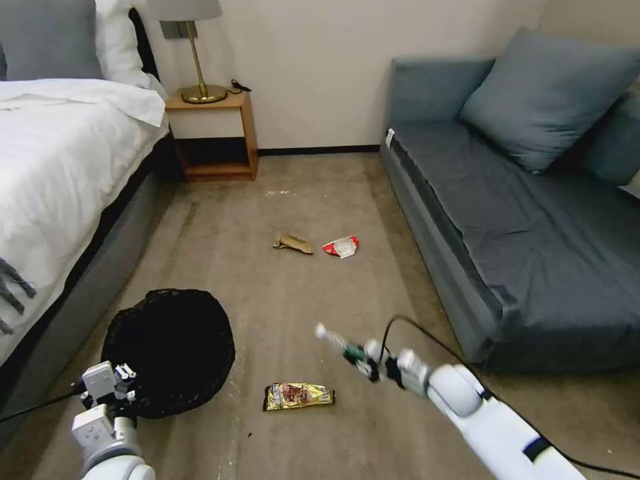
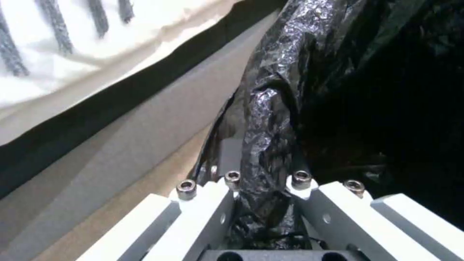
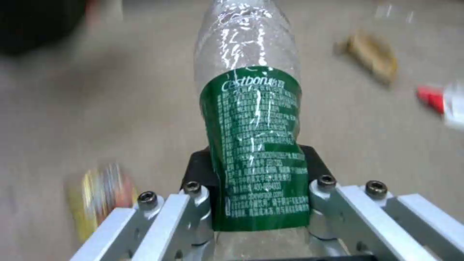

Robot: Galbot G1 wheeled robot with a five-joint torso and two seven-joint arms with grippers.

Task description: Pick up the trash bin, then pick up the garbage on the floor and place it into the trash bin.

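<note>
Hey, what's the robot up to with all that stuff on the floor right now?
It is clearing litter. The left gripper is clamped on the rim of the trash bin beside the bed. The right gripper holds the clear bottle above the carpet. The snack wrapper, tan paper wad and red-and-white wrapper lie on the floor.
</note>
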